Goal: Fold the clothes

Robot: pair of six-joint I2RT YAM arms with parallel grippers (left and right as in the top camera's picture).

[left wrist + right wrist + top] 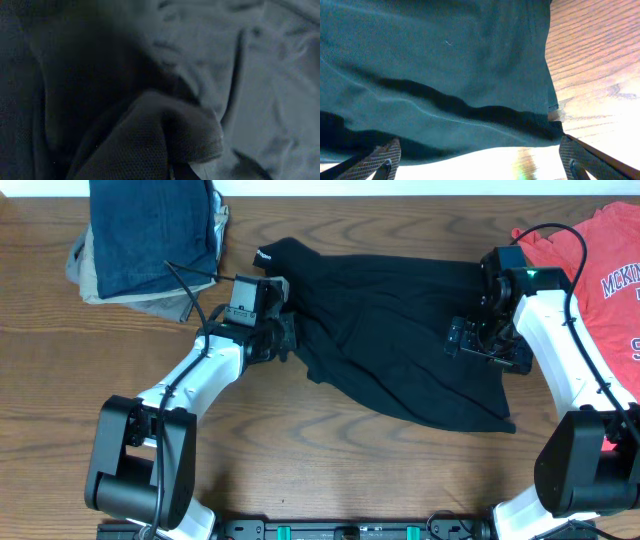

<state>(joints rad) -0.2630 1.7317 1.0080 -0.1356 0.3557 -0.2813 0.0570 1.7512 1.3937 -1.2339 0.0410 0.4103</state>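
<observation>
Pinching black T-shirt (pixel 400 340), left claw (pixel 283 337) low

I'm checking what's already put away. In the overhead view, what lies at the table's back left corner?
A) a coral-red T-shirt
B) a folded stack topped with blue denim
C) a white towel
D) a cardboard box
B: a folded stack with blue denim on top lies there; the coral-red T-shirt is at the right edge.

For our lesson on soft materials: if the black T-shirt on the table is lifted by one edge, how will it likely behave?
The black T-shirt will probably droop limply: it lies in wrinkles and folds. It looks light, thin fabric bunching at the left pincer. Pushed, it would likely crumple on the wooden table rather than slide whole.
</observation>
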